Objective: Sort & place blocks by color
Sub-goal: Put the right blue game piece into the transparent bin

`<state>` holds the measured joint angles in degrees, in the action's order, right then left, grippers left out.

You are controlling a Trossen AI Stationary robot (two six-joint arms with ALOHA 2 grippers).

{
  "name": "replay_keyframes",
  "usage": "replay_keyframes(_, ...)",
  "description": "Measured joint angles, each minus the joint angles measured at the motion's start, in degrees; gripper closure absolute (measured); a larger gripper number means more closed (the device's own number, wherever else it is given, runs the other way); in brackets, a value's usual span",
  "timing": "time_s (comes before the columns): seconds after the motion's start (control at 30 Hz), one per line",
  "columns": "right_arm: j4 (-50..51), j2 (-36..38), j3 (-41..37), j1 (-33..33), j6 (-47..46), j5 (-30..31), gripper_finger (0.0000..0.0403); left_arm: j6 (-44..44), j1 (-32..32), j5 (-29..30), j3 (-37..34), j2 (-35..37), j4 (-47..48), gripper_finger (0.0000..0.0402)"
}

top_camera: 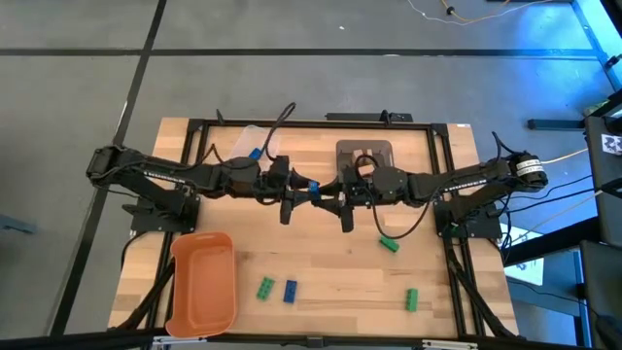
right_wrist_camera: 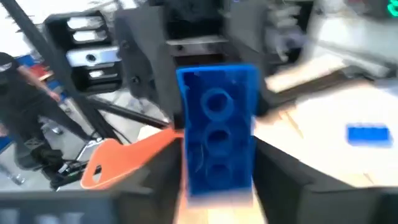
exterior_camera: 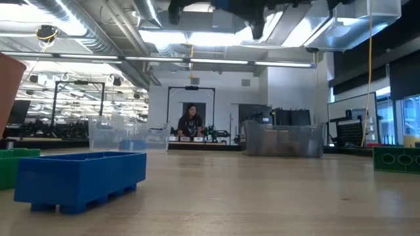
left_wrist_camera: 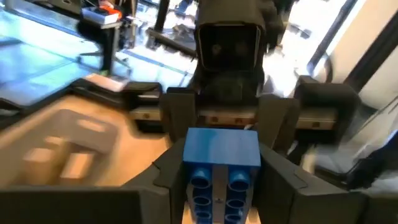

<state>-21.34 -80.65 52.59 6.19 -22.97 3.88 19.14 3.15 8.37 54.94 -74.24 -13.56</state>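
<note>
A blue block (top_camera: pixel 313 186) hangs in the air over the table's middle, between my two grippers, which meet end to end. My left gripper (top_camera: pixel 294 192) comes from the left and my right gripper (top_camera: pixel 336 194) from the right. Both have the block between their fingers, as the left wrist view (left_wrist_camera: pixel 221 168) and the right wrist view (right_wrist_camera: pixel 217 137) show. On the table near the front lie green blocks (top_camera: pixel 264 287) (top_camera: pixel 389 243) (top_camera: pixel 412 298) and another blue block (top_camera: pixel 291 290). Blurred tan blocks (left_wrist_camera: pixel 56 155) lie in the grey bin (top_camera: pixel 364 154). My left gripper pinches the blue block's two long sides (left_wrist_camera: pixel 186 180) between its two fingers, coming level from the table's left, fingers along the block. The block is lifted clear, its studs toward this wrist camera. My right gripper has the block's other end (right_wrist_camera: pixel 186 168) between its two fingers, coming level from the table's right, fingers along the block. The block's hollow underside faces this wrist camera. The block is clear of the table.
An orange tray (top_camera: pixel 204 282) stands at the near left. A clear tub (top_camera: pixel 248 141) with something blue inside it stands at the far left, and the grey bin at the far middle. A person (exterior_camera: pixel 191 122) is in the room far behind the table.
</note>
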Motion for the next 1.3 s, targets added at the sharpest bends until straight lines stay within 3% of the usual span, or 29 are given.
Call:
replay_keyframes(0.17,6.6,3.5,-0.1,-0.4,-2.5,0.5,0.0061,-1.9,-2.3,3.8,-0.1,6.7,9.9,0.0276)
replay_keyframes(0.23,12.2,5.2,-0.2,-0.9,-3.1,1.1,0.0022,-3.1,-3.0,6.6,-0.2,10.0,16.6,0.0276)
replay_keyframes(0.47,33.5,11.0,-0.3,-1.7,-5.5,2.2,0.0054,-4.9,-3.7,20.6,-3.3,23.8,26.7,0.0276)
replay_keyframes(0.63,37.9,11.9,-0.3,-1.9,-8.3,3.7,0.0059,-1.7,-7.3,31.0,-7.4,30.5,28.8,0.0276)
replay_keyframes(0.77,37.9,11.9,-0.3,-1.9,-8.7,6.0,0.0059,0.2,-13.7,27.5,-5.9,29.7,33.1,0.0276)
replay_keyframes(1.03,37.9,11.9,-0.3,-1.9,-10.0,7.7,0.0058,2.7,-29.1,13.9,3.6,16.8,51.6,0.0276)
replay_keyframes(1.17,37.9,11.8,-0.3,-1.9,-10.6,7.7,0.0058,1.5,-33.6,9.2,3.5,8.9,57.1,0.0276)
replay_keyframes(1.3,38.0,11.8,-0.3,-1.9,-12.0,7.7,0.0058,1.4,-34.8,5.7,1.5,1.2,55.6,0.0276)
